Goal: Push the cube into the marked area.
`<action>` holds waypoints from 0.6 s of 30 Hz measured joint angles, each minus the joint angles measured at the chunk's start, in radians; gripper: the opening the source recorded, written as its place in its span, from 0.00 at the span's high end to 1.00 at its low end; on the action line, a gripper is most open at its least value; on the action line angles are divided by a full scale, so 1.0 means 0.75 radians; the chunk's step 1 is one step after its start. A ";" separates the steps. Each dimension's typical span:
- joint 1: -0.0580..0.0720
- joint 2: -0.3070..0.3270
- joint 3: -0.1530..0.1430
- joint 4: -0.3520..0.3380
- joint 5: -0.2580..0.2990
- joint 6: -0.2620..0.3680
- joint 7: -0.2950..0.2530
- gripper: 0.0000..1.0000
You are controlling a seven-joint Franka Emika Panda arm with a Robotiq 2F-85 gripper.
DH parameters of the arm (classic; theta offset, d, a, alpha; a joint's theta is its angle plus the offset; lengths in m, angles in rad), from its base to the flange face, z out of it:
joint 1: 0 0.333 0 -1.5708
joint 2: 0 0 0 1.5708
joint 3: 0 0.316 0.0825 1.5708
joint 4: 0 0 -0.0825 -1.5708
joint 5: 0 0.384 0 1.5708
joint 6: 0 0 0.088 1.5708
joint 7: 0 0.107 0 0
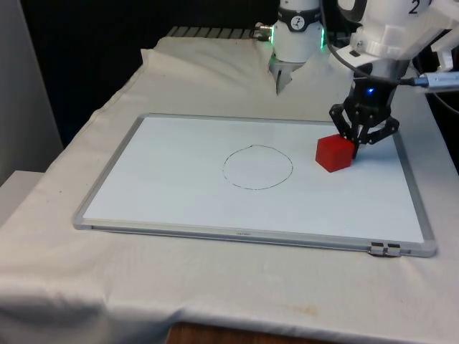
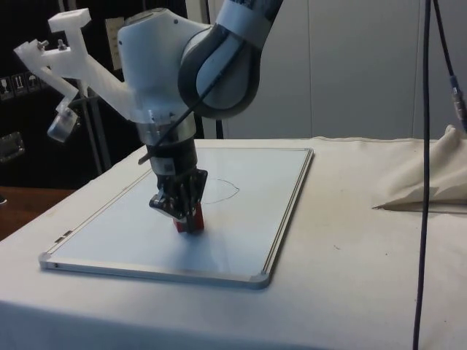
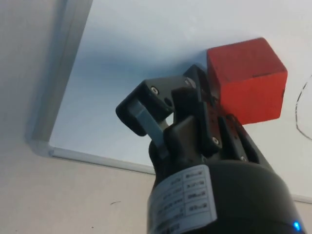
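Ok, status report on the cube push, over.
Gripper shut, against the red cube. Cube outside the drawn circle, on the whiteboard. Path to circle clear.

All 3 views share whiteboard (image 1: 179, 208).

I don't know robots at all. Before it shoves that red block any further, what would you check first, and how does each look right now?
1. Red cube lies flat on the whiteboard: ok.
2. Cube is inside the drawn circle: not ok; it sits apart from it, toward the front view's right.
3. Pincer stands on the cube's side away from the circle: ok.
4. Pincer touches the cube: ok, going by the wrist view.
5. Whiteboard between cube and circle is bare: ok.
6. Pincer is closed to push: ok, the fingers look together.
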 measured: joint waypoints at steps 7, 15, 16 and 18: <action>0.000 0.011 -0.004 0.013 -0.056 0.000 0.096 1.00; 0.000 0.017 -0.009 0.032 -0.087 0.000 0.171 1.00; 0.000 0.020 -0.009 0.035 -0.089 0.000 0.180 1.00; 0.000 0.023 -0.011 0.044 -0.100 -0.003 0.201 1.00</action>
